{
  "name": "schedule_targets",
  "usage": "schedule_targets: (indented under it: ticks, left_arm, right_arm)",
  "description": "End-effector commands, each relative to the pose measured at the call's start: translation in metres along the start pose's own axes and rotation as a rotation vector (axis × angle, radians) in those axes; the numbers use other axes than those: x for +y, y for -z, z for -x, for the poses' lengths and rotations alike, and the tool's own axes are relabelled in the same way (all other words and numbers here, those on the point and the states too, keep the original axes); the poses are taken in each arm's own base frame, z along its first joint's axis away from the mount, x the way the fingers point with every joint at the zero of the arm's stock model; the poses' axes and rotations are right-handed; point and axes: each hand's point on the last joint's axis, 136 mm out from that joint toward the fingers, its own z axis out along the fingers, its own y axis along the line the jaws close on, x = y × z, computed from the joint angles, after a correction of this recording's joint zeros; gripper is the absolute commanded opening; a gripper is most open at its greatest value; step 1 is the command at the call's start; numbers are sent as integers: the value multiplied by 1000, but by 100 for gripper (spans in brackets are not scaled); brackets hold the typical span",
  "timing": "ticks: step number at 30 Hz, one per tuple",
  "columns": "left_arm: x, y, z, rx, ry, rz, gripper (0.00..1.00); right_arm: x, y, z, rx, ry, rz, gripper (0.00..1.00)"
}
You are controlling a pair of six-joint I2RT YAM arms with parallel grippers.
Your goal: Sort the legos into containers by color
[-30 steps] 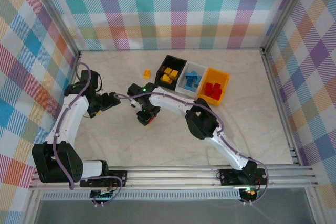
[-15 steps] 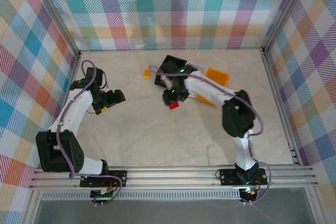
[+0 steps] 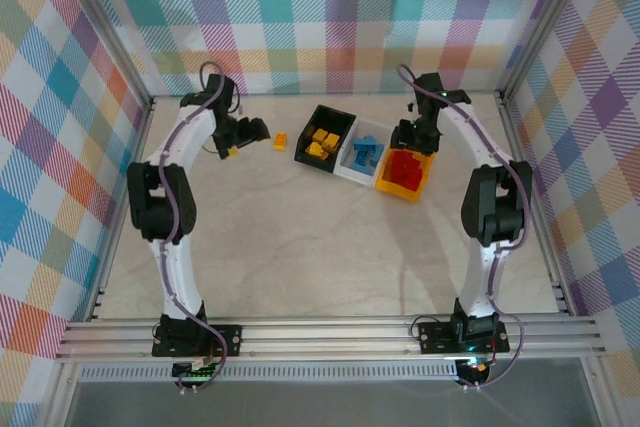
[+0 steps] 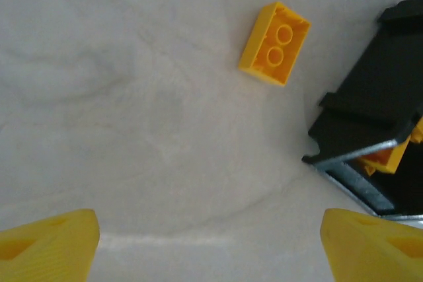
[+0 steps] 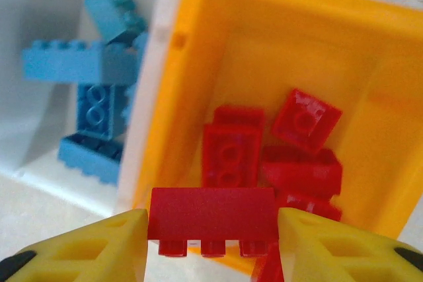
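I'm looking at a pale, marbled tabletop (image 3: pixel 300 237), and just ahead of my left claw (image 4: pixel 211 236) a single yellow-orange lego (image 4: pixel 274 44) lies loose on it. Past that lego, three bins stand side by side in a row on the tabletop: the black bin (image 3: pixel 340 113) nearest the left claw, the white bin (image 3: pixel 352 173) next, and the orange bin (image 3: pixel 400 195) directly under my right claw (image 5: pixel 211 229).

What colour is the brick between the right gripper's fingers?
The brick is red, shown best in the right wrist view.
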Motion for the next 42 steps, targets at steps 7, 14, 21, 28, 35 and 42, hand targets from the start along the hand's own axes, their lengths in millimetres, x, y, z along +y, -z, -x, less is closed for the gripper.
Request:
schedule_targets:
  ticks: [7,14,21,28,35,42]
  left_arm:
    - [-29,-48,11,63,-49,30,85]
    - [-51,-79,31,6,-137,28,83]
    - [-39,-104,36,-20,-178,126,79]
    - [-38,-125,35,-38,-233,181,77]
    - [-32,-141,26,-15,-263,223,77]
    - [-28,-149,24,-9,-262,231,77]
  right_arm:
    - [1,-4,20,6,-28,76,73]
    - [13,34,7,-11,-4,137,74]
    - [21,65,-12,-15,-4,192,74]
    - [32,78,-17,-15,-36,253,73]
    - [41,79,-16,-18,-59,295,73]
    - [52,75,-15,-1,-68,326,73]
